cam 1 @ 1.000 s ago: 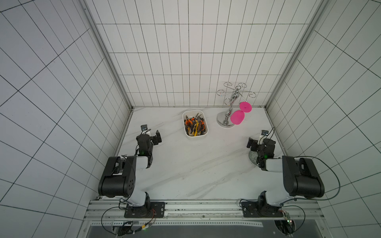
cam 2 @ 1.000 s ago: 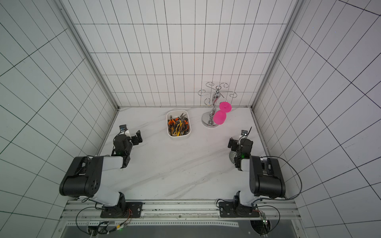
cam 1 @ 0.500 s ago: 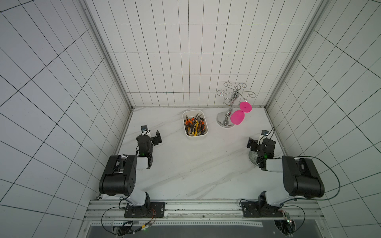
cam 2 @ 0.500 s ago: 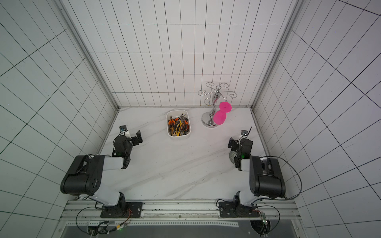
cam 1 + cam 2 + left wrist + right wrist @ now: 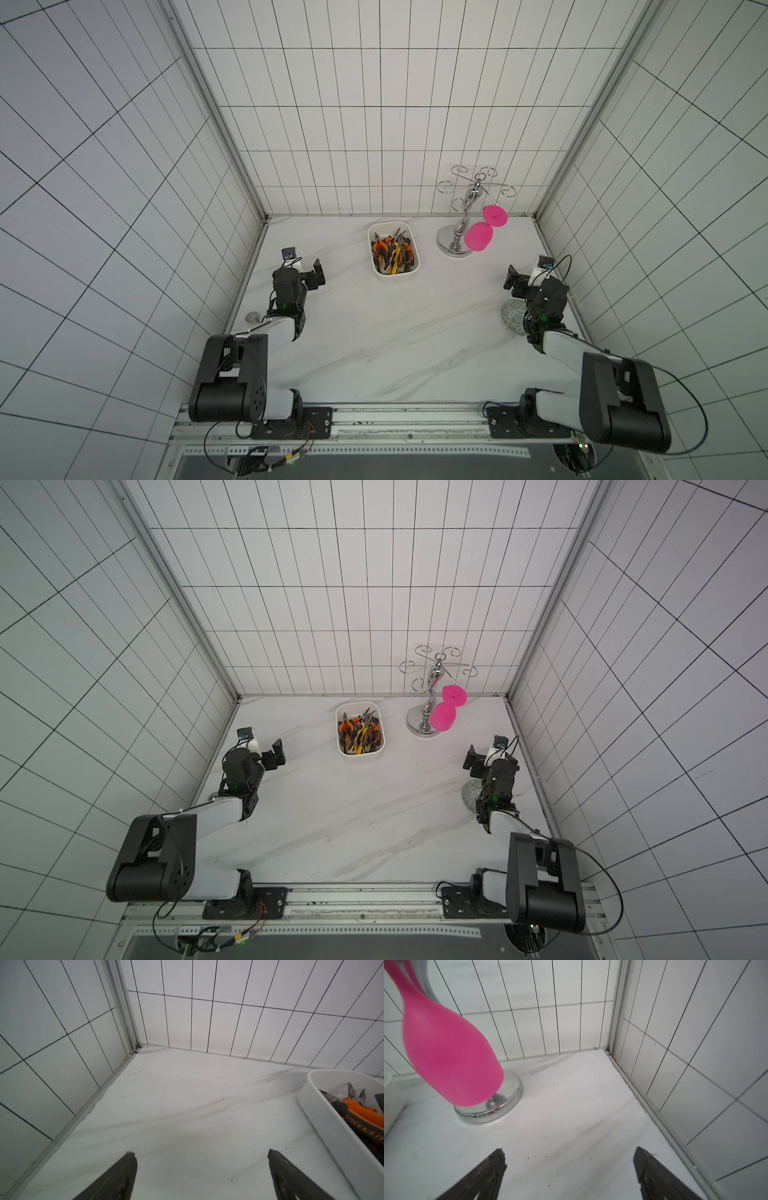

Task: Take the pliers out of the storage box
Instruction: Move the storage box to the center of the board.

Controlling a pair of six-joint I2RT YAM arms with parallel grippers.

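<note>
The white storage box (image 5: 397,277) (image 5: 360,756) stands at the back middle of the marble table, filled with a heap of pliers (image 5: 392,251) (image 5: 359,733) with orange, yellow and black handles. My left gripper (image 5: 307,272) (image 5: 266,750) hangs above the table near the left wall, open and empty, a short way left of the box. In the left wrist view the gripper (image 5: 200,1152) has bare table between its fingers; the box wall (image 5: 332,1132) and orange-handled pliers (image 5: 361,1118) lie off to one side. My right gripper (image 5: 523,278) (image 5: 484,760) (image 5: 569,1149) is open and empty near the right wall.
A chrome stand (image 5: 453,245) (image 5: 508,1101) with a pink glass (image 5: 478,236) (image 5: 450,1053) hanging upside down stands right of the box. A round patterned disc (image 5: 513,316) (image 5: 471,791) lies partly under my right arm. Tiled walls close in the left, right and back.
</note>
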